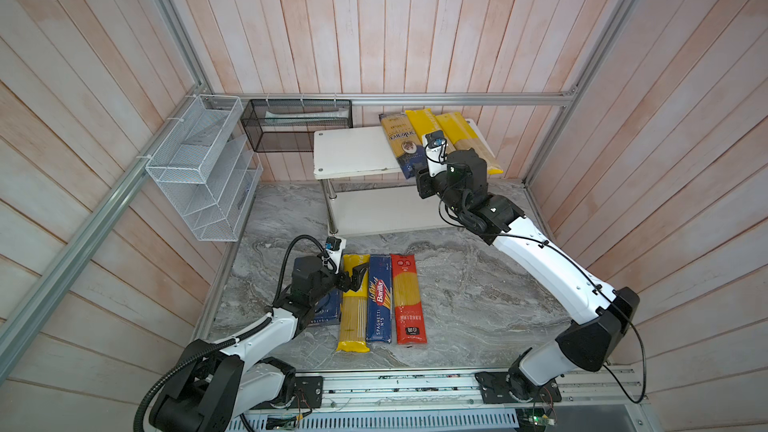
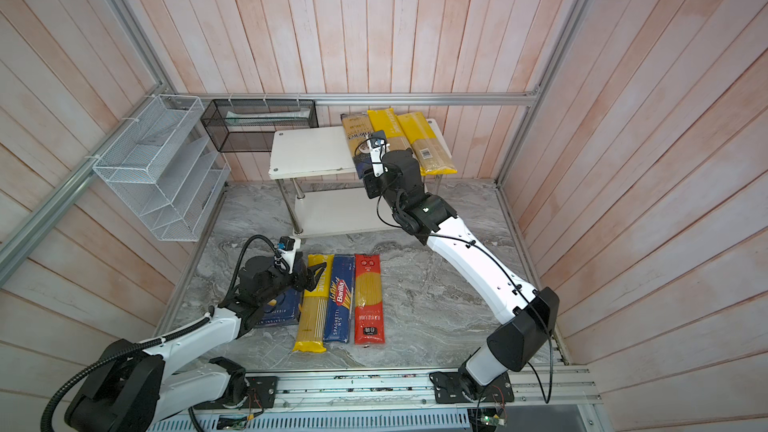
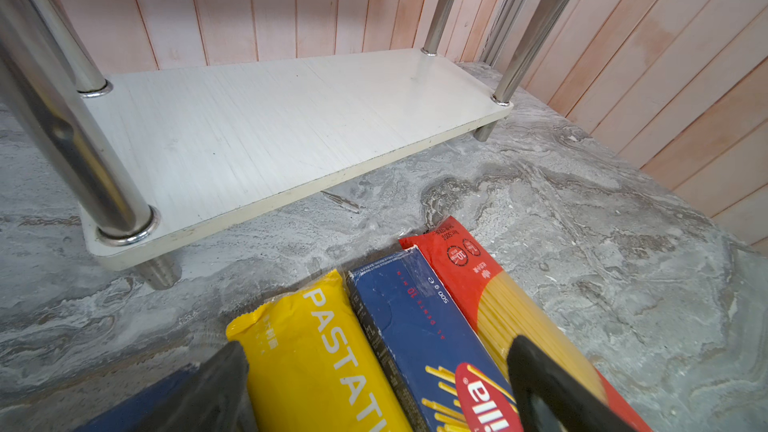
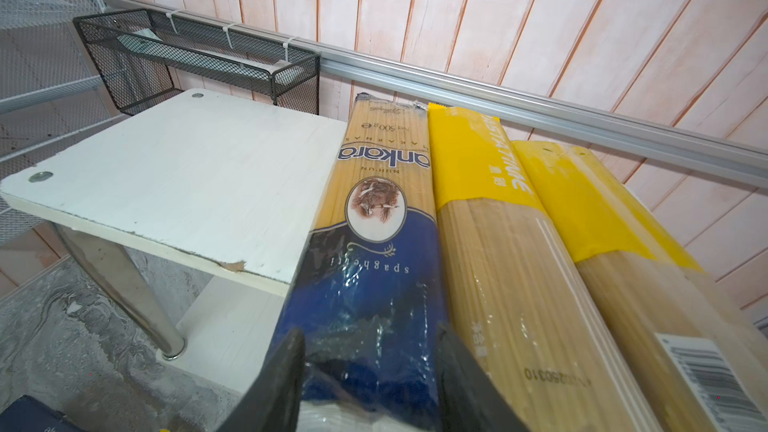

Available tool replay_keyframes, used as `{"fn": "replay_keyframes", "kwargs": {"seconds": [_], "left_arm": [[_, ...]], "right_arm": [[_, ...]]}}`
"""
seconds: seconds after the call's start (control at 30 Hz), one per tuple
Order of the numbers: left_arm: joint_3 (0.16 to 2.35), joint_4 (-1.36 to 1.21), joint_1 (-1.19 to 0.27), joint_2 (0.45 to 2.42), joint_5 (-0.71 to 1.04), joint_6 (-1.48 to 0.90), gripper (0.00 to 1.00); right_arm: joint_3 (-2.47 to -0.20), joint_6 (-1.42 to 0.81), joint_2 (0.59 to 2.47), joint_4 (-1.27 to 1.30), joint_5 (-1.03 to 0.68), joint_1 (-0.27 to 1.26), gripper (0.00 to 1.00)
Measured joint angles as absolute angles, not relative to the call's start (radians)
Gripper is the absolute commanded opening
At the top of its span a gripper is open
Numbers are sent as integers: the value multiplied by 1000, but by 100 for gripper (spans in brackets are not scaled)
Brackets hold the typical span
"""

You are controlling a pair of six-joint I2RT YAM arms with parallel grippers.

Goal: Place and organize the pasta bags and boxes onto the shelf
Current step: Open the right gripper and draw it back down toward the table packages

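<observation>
Both tiers of the shelf (image 1: 353,151) are white boards; its lower board (image 3: 266,126) is bare. Three bags lie side by side on the right of the top board: a beige-and-navy bag (image 4: 374,209) and two yellow-ended bags (image 4: 478,184) (image 4: 590,218). My right gripper (image 4: 370,388) has its fingers against both sides of the beige-and-navy bag's navy end, which overhangs the front edge. On the table lie the wide pasta box (image 1: 328,311), half hidden under my left arm, a yellow bag (image 1: 353,317), the narrow box (image 1: 379,297) and a red-ended bag (image 1: 409,301). My left gripper (image 3: 382,392) hovers open over the yellow bag and narrow box.
A white wire rack (image 1: 199,168) hangs on the left wall. A black mesh basket (image 1: 295,124) is fixed to the back rail beside the shelf's left end. The left half of the top board (image 4: 187,168) is bare. Grey marble tabletop (image 1: 478,292) lies right of the red-ended bag.
</observation>
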State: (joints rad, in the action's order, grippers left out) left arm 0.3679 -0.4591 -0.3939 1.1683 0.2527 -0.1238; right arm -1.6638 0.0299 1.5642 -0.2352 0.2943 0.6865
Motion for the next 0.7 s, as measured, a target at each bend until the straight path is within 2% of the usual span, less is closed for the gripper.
{"fn": "replay_keyframes", "kwargs": {"seconds": [0.47, 0.7], "left_arm": [[368, -456, -394, 1142, 252, -123, 100], [368, -455, -394, 1148, 252, -123, 100]], "right_arm": [[-1662, 22, 1581, -255, 299, 691, 51], [-1618, 27, 1553, -259, 358, 747, 51]]}}
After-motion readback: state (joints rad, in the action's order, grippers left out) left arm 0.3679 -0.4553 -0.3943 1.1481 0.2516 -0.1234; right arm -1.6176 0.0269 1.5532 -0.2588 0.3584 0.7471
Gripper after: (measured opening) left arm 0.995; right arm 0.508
